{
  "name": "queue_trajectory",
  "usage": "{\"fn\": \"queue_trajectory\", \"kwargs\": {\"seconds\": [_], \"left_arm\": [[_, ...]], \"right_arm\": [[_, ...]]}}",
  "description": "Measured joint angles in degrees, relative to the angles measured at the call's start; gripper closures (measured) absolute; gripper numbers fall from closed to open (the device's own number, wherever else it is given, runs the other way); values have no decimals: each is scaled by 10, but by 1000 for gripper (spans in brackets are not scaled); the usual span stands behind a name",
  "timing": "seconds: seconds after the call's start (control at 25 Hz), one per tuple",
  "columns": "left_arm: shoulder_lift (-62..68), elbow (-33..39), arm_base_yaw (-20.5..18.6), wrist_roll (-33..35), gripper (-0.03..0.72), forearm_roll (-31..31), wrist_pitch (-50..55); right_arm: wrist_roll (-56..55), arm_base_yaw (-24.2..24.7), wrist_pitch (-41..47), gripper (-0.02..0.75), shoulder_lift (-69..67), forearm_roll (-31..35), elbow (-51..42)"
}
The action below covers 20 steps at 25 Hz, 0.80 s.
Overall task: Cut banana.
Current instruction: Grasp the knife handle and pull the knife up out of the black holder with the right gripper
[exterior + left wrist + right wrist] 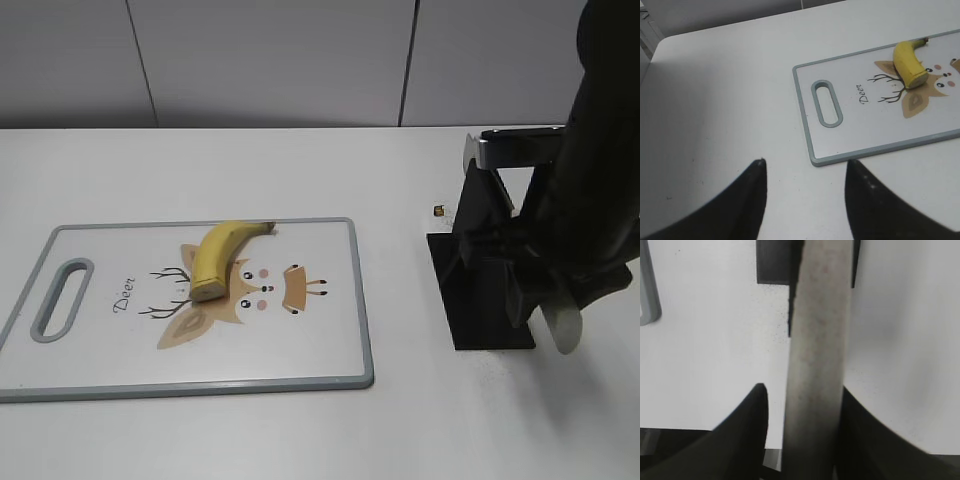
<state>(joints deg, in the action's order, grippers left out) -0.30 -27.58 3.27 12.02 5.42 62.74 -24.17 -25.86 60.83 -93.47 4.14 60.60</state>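
The banana lies on the white cutting board, dark stem tip toward the back right, blunt cut face toward the front. It also shows in the left wrist view. My right gripper is open around the pale knife handle; the handle touches the right finger, with a gap at the left finger. In the exterior view the handle end sticks out below the right arm at the black knife stand. My left gripper is open and empty over bare table, left of the board's handle slot.
The board has a grey rim and a deer drawing. A small brown bit lies on the table behind the knife stand. A grey wall runs along the table's back edge.
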Motion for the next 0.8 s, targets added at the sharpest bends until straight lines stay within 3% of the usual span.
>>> {"fn": "queue_trajectory", "kwargs": {"seconds": [0.12,0.24,0.8], "left_arm": [[0,0,0,0,196,0,0],[0,0,0,0,196,0,0],[0,0,0,0,196,0,0]], "right_arm": [[-2,0,0,463,-3,0,0],[-5,0,2,574,-3,-2,0],[-15,0,6,578,0,-1,0]]}}
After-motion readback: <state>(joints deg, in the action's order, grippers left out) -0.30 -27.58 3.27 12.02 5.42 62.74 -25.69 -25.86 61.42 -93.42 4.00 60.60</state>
